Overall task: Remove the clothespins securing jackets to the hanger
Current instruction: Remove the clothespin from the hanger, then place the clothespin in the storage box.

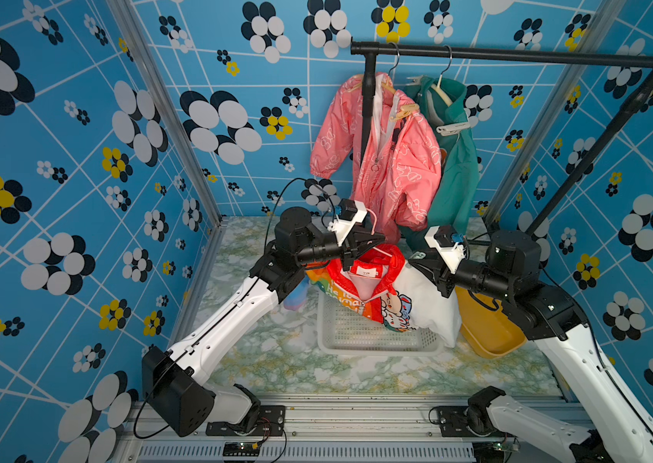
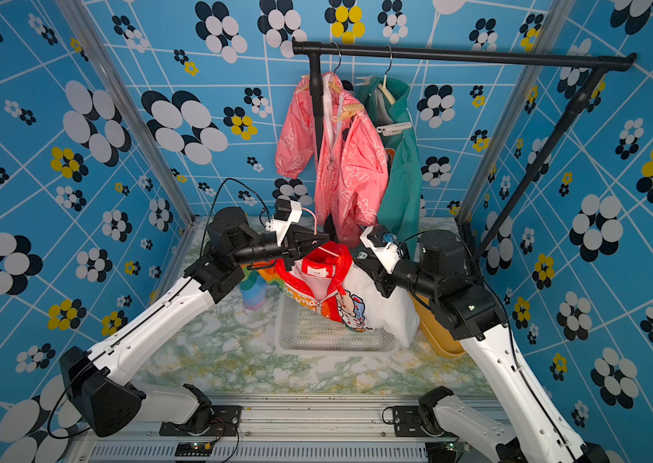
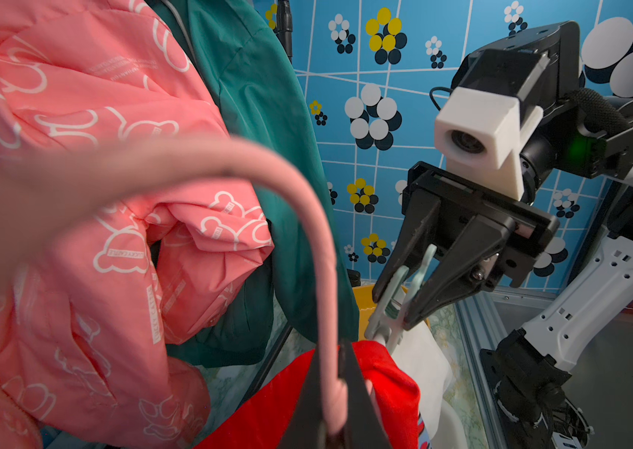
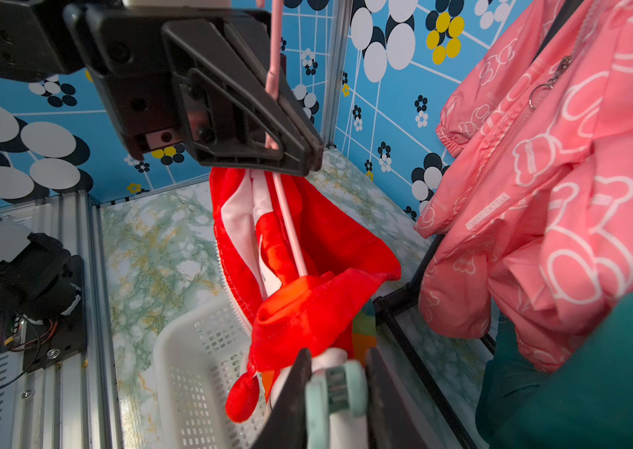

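**Green pin pinched over basket**

The white jacket hangs into the white basket on the tabletop; the yellow bin's inside is hidden. Left claw clamps the pink hanger. Right claw seems to pinch the pale green clothespin at the jacket's shoulder, its length steep, handles upward. Behind, pink jacket and teal jacket hang on the rail.

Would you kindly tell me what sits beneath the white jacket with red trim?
A white perforated basket on the marbled table; the jacket covers its far side, hiding anything there.
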`<state>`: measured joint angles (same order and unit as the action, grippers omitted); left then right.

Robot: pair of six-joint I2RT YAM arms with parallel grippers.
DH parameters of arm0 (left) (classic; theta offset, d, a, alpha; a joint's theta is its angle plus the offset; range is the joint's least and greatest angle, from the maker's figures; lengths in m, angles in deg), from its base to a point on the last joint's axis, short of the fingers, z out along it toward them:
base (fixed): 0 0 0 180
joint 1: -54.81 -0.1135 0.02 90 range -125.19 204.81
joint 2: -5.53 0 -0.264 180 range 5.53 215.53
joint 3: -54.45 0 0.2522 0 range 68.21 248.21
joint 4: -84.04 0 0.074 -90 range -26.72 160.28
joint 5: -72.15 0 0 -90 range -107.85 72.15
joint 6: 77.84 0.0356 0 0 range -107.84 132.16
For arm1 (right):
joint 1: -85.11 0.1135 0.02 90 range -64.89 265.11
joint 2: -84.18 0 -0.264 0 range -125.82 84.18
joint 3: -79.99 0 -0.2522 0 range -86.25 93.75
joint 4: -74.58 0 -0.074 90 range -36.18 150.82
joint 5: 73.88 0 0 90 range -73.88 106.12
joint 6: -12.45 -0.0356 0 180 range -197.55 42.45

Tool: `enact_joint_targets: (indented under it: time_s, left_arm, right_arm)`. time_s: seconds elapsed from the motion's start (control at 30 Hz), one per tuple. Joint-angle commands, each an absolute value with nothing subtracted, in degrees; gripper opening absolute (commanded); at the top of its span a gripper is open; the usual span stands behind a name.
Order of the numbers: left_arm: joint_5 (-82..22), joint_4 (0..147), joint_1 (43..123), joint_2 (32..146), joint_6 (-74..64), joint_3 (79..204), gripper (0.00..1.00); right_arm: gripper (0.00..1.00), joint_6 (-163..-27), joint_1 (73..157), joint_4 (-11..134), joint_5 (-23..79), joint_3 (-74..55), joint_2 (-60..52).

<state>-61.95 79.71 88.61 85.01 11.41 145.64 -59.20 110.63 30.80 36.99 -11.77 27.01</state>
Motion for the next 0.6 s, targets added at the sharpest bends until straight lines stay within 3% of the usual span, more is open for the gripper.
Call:
enact_joint_targets:
  time_s: [0.0, 0.17, 0.37, 0.57]
  left_arm:
    - [-60.5, 81.1, 88.2, 84.6, 12.8, 147.5, 0.00]
    - [-58.0, 80.9, 88.2, 83.4, 14.7, 146.1, 0.00]
    - [-57.4, 81.2, 88.3, 83.9, 15.5, 146.2, 0.00]
    - [-57.8, 81.4, 88.3, 84.4, 15.6, 146.4, 0.00]
  right_arm:
    - [0.02, -61.3, 110.8, 35.3, 23.0, -12.5, 30.4]
    - [0.07, -63.0, 109.2, 31.9, -0.5, -12.3, 32.8]
    - [0.07, -77.1, 96.3, 23.3, -12.5, -14.5, 28.2]
    - [0.05, -87.0, 77.8, 20.8, -10.1, -21.3, 14.7]
